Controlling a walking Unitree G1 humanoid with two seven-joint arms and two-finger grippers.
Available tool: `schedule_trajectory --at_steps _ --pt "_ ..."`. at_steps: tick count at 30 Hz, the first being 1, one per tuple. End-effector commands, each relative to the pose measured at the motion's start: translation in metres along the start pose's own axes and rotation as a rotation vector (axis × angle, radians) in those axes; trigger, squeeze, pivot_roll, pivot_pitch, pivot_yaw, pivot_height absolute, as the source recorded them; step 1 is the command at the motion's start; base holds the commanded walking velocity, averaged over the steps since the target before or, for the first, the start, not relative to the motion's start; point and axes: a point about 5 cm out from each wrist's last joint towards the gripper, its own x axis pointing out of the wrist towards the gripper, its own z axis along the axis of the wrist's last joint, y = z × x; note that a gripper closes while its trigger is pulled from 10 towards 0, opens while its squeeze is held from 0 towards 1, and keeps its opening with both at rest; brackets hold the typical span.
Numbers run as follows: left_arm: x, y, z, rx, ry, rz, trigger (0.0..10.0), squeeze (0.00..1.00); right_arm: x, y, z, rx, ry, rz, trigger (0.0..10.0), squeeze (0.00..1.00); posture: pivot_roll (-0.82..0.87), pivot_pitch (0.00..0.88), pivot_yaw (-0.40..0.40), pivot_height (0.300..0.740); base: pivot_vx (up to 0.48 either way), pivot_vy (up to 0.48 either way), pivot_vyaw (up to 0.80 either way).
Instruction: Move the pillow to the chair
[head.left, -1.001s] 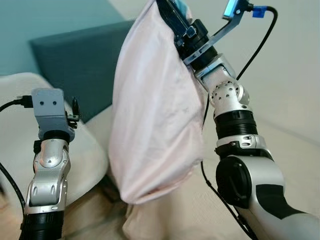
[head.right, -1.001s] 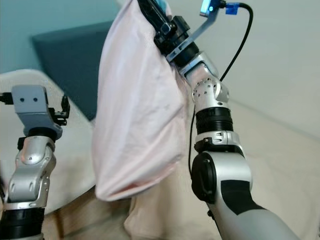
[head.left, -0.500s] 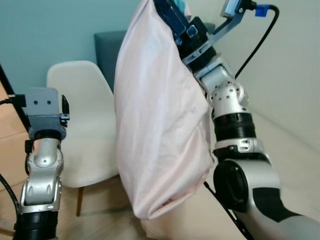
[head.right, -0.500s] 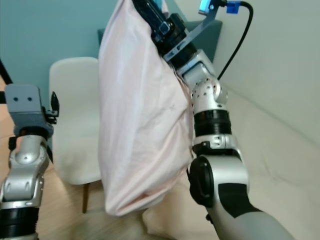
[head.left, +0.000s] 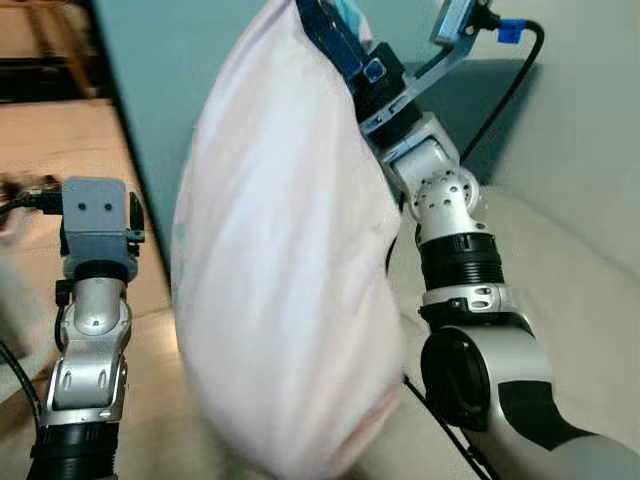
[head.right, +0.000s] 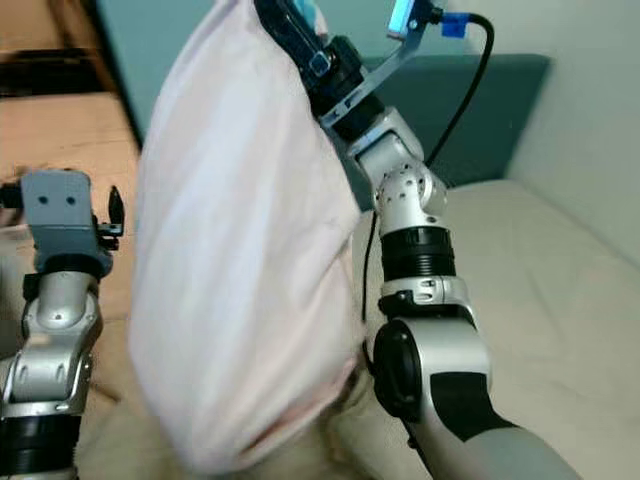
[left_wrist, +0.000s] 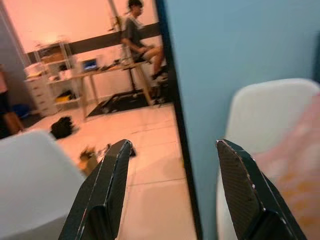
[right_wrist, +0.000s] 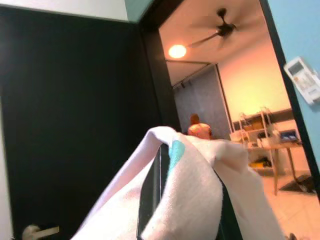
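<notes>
- Teal wall (head.left: 200, 90) and a beige sofa (head.right: 540, 250) sit behind the robot.
- Right gripper (head.left: 335, 30), raised high, is clamped on the pale pink pillow (head.left: 285, 290), which hangs below it.
- Left gripper (left_wrist: 172, 195) is empty, fingers spread, facing a white chair (left_wrist: 265, 100).
- Best approach, likely: keep the clamp firm and carry the pillow across without swinging.
- No containers appear.

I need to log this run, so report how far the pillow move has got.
Done: the pillow is picked up, hanging from the raised right gripper, pinched at its top edge. In hand: carrying it. Left: setting it on the white chair, seen from the left wrist; the left gripper is open and empty.
</notes>
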Motion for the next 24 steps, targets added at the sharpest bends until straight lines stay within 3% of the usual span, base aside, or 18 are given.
schedule_trajectory --at_steps 1,6,9,14,24 --pt "-0.003 -0.007 -0.004 -0.014 0.017 -0.053 10.0 0.0 -0.006 -0.014 0.001 -0.089 0.018 -0.135 0.0 0.0 0.01 0.0 -0.098 0.74 0.0 0.0 0.0" --pt "-0.005 -0.01 -0.004 -0.016 0.018 -0.075 10.0 0.0 -0.017 -0.025 -0.013 -0.122 0.096 -0.232 0.0 0.0 0.01 0.0 -0.096 0.74 0.0 0.0 0.0" --pt "-0.007 -0.01 -0.004 -0.018 0.014 -0.087 10.0 0.0 -0.031 -0.031 -0.037 -0.174 0.22 -0.306 0.0 0.0 0.01 0.0 -0.096 0.74 0.285 0.0 0.0" --pt "-0.008 -0.009 -0.004 -0.018 0.015 -0.091 10.0 0.0 -0.041 -0.034 -0.048 -0.167 0.262 -0.356 0.0 0.0 0.01 0.0 -0.096 0.74 0.315 0.0 0.0" --pt "-0.007 -0.008 -0.004 -0.01 0.012 -0.084 10.0 0.0 -0.039 -0.027 -0.063 -0.16 0.302 -0.284 0.0 0.0 0.0 0.0 -0.097 0.74 0.339 0.0 0.0"
